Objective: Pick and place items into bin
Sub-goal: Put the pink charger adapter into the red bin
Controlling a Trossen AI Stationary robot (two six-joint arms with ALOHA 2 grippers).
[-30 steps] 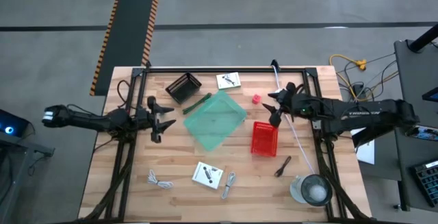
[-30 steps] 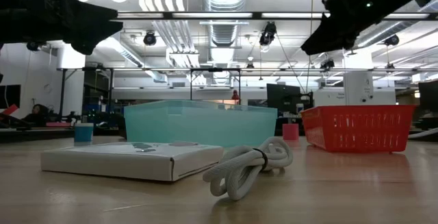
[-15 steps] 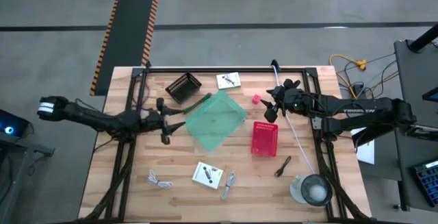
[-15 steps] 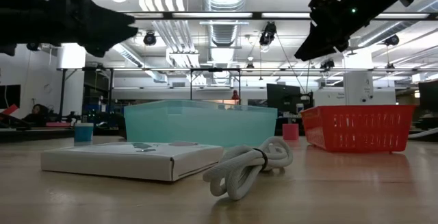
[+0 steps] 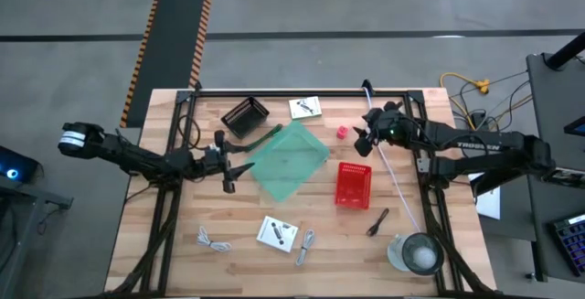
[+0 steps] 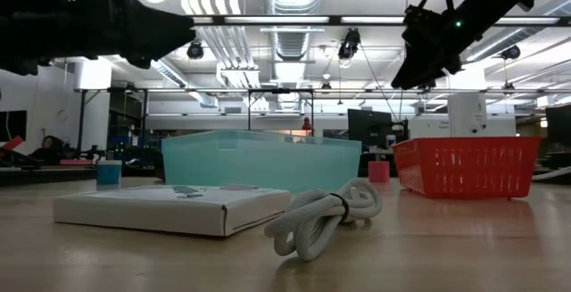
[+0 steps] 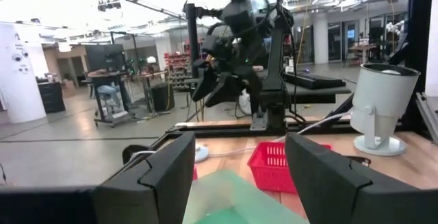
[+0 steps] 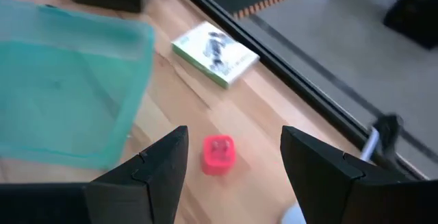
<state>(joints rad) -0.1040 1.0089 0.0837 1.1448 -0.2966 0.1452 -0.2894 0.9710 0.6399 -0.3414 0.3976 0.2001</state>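
Above the tabletop (image 5: pixel 183 262), the left hand (image 5: pixel 239 165) hovers just off the teal bin's (image 5: pixel 288 160) left edge, fingers apart and empty; in its wrist view the two dark fingers (image 7: pixel 154 176) frame the bin's near corner, a red basket (image 7: pixel 270 164) and the other arm beyond. Across the bin, the right hand (image 5: pixel 362 140) hangs over the red cube (image 5: pixel 342 132), also spread and holding nothing; its wrist view shows the cube (image 8: pixel 219 153) between the two fingers, on the wood, with a printed packet (image 8: pixel 215 53) farther off and the bin's rim (image 8: pixel 137 80) to one side, blurred.

From overhead, the bin sits mid-table, turned like a diamond, and nothing can be made out inside it. A green pen (image 5: pixel 263 138) lies by its upper left edge, partly masked by the left hand's reach. A black basket (image 5: pixel 244 115) and a packet (image 5: pixel 305 107) lie near the far rail. The red basket (image 5: pixel 352 185) stands right of the bin. Toward the near edge lie a white cable (image 5: pixel 212 240), another packet (image 5: pixel 277 234), a second white cable (image 5: pixel 306 245) and a dark stick (image 5: pixel 377 221), too small to make out further. A white lamp (image 5: pixel 416 253) sits at the near right corner.

At table height, the packet (image 6: pixel 169 210) and coiled cable (image 6: pixel 326 218) fill the foreground; both arms are cut off by the top edge, dark against the ceiling lights
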